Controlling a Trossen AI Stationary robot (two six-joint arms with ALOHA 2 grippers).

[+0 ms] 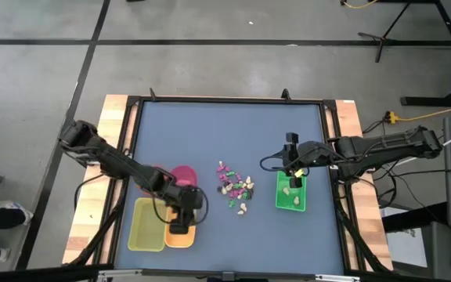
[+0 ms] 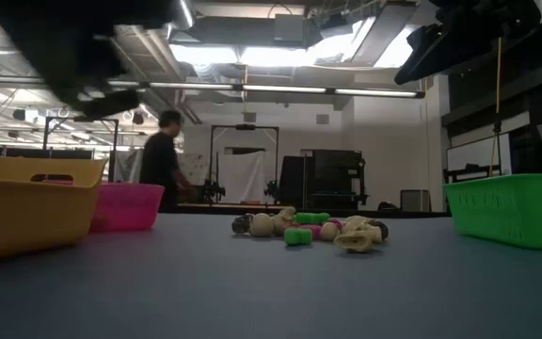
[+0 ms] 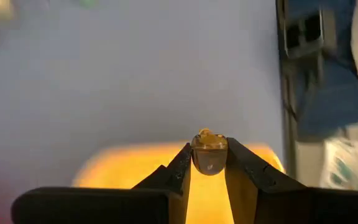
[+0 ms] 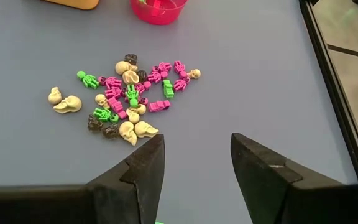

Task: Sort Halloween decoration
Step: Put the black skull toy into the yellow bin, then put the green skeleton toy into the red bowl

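Note:
A heap of tiny Halloween trinkets (image 1: 235, 188) in magenta, cream, green and dark brown lies on the blue mat at mid-table, and shows again as a pile (image 4: 126, 96) in the right wrist view. My left gripper (image 1: 180, 223) hangs over the orange bowl (image 1: 182, 237), shut on one small dark rounded trinket (image 3: 209, 151). My right gripper (image 4: 197, 168) stands open above the green tray (image 1: 290, 196), with nothing between its fingers. A few pieces lie in the green tray. My left gripper pinches the small dark trinket by its two opposite sides (image 3: 196, 155) between its two fingertips. The fingers slant downward from above. The trinket is lifted clear, over the orange bowl (image 3: 135, 165).
A yellow tray (image 1: 146, 225) sits beside the orange bowl, and a pink bowl (image 1: 183, 175) lies just beyond them toward the far edge. The mat's black frame (image 1: 333, 157) borders the work area. A person (image 2: 163, 160) stands in the room behind the table.

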